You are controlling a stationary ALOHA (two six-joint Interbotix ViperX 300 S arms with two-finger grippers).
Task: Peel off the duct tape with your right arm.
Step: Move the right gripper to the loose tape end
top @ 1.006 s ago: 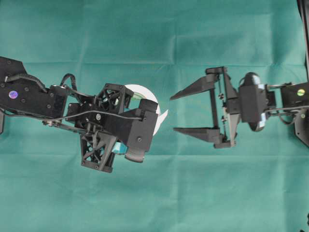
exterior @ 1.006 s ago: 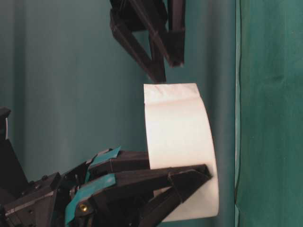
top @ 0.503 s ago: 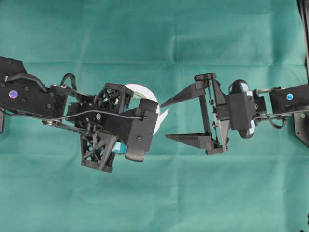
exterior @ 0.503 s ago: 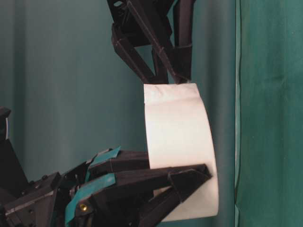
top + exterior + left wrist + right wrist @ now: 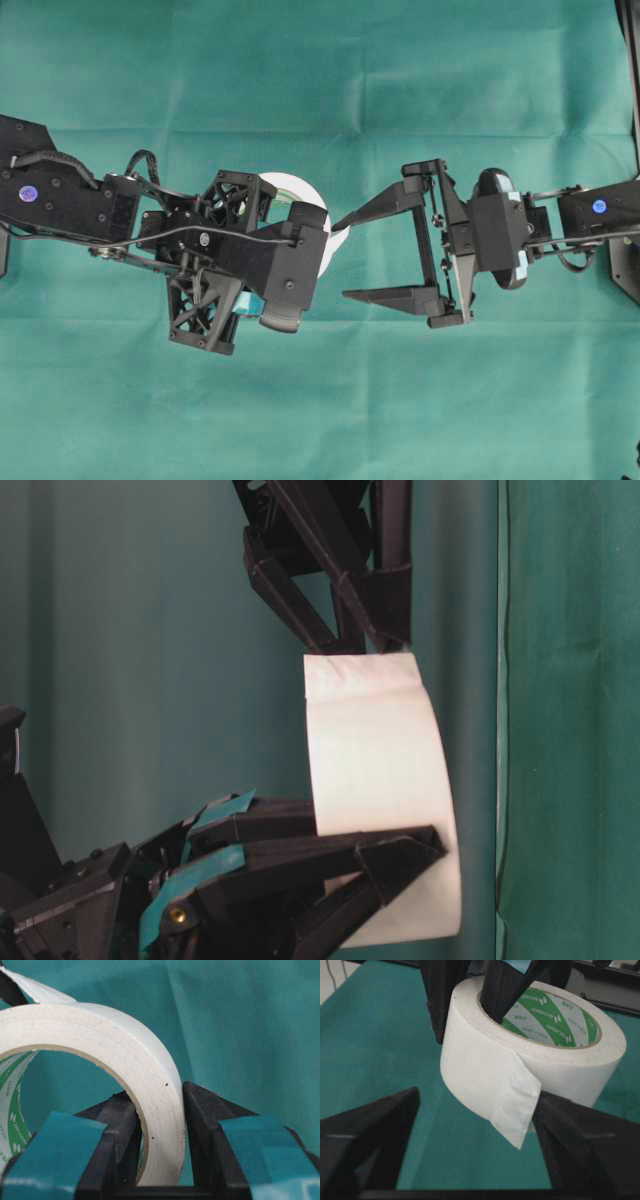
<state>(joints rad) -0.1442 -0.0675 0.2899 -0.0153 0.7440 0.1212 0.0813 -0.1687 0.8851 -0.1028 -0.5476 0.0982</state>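
The duct tape (image 5: 485, 1055) is a white roll with a green-printed core, held flat well above the green cloth. My left gripper (image 5: 160, 1125) is shut on the roll's wall, one finger inside the ring and one outside. The loose strip end (image 5: 517, 1107) sticks out toward the right arm. My right gripper (image 5: 340, 260) is open with its pointed fingers on either side of that strip. In the right wrist view the right-hand finger (image 5: 570, 1125) touches the strip's edge, while the left-hand finger (image 5: 380, 1120) stands well apart. In the table-level view the roll (image 5: 380, 790) stands between both grippers.
A green cloth (image 5: 320, 420) covers the whole table. A black stand (image 5: 628, 60) rises at the right edge. The left arm's boxy camera housing (image 5: 280, 270) covers most of the roll from above.
My right gripper has moved left toward the roll until its fingertips straddle the loose strip. The left gripper and the roll have stayed still.
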